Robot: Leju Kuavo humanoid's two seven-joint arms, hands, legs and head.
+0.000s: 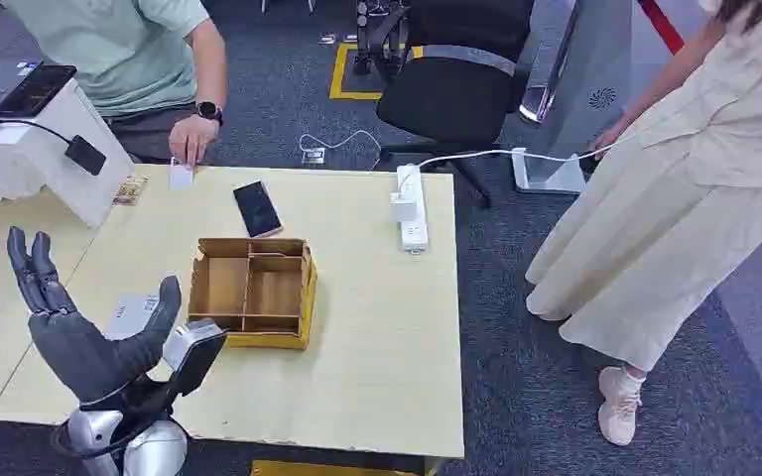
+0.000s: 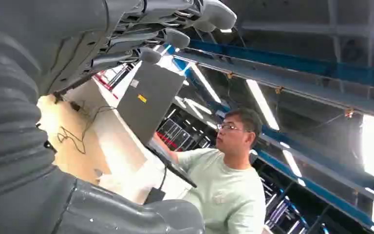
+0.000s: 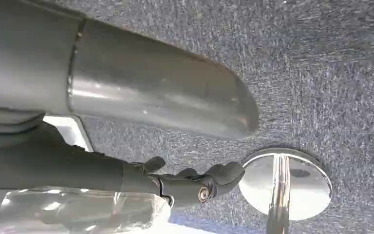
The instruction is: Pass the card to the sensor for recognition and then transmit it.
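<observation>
Your left hand (image 1: 74, 322) raised over near left of table (image 1: 377, 327), palm up, fingers apart, holding nothing. Card (image 1: 181, 176) lies at far table edge, under seated person's hand (image 1: 192, 139), well apart from your hand. Pickup step not yet begun, by my judgement. Next move calls for long forward reach, then pinch on card. Right hand (image 3: 190, 180) hangs toward carpet; fingers open, holding nothing. Sensor not identifiable.
</observation>
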